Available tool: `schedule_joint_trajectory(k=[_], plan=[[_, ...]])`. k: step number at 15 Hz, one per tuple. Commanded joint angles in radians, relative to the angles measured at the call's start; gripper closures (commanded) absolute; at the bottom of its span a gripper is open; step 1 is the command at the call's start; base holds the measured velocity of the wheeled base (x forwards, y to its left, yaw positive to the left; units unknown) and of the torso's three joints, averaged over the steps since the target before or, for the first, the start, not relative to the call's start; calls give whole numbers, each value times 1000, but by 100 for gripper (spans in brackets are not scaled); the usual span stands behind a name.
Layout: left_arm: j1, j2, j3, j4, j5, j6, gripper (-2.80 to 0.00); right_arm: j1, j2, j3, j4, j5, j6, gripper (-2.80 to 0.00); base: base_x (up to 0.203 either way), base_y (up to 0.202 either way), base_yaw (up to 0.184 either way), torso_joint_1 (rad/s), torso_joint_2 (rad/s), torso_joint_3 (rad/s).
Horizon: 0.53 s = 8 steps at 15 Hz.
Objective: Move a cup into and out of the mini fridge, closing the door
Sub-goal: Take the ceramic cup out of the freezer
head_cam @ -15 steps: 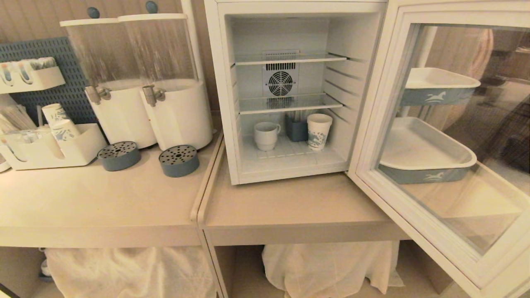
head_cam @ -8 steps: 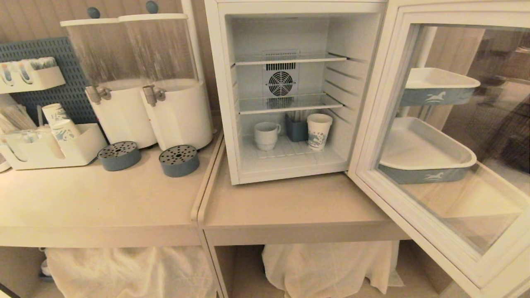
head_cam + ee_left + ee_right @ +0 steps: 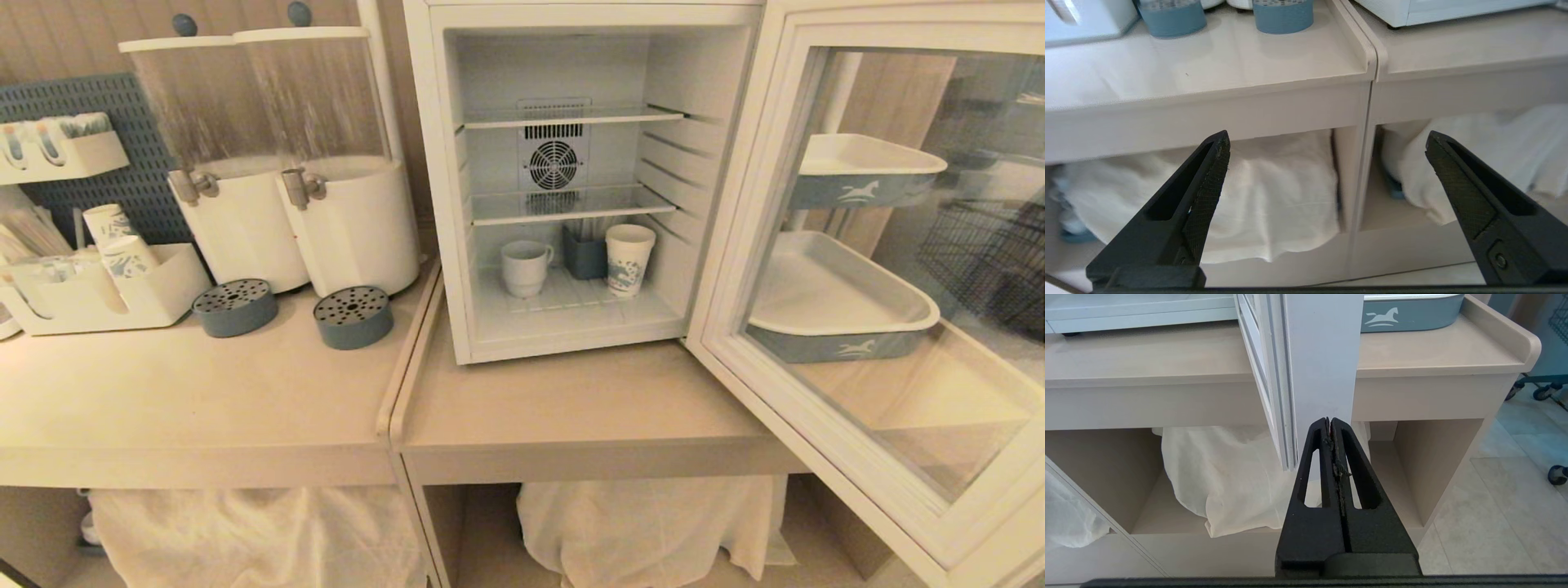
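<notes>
Both grippers hang low: left gripper gaping, right gripper pinched closed.

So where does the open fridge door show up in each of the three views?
Head view: the door fills the right side, swung wide open.
Left wrist view: not in it.
Right wrist view: its edge stands upright just beyond the shut right gripper.
Shared landmark: the horse-print tray, also in the right wrist view.

The squat white cup stands upright on the floor of the white mini fridge, left of centre, its glass-windowed door swung open rightward.
</notes>
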Motion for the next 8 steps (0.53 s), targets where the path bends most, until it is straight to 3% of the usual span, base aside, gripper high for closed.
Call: schedule_joint_trajectory(k=[1,8], plan=[[0,-1,0,0,3,8,0,0,2,0,0,0,-1,0,0,0,0,0,0,0],[0,-1,-1,-1,25,13,0,0,2,0,0,0,-1,0,0,0,0,0,0,0]])
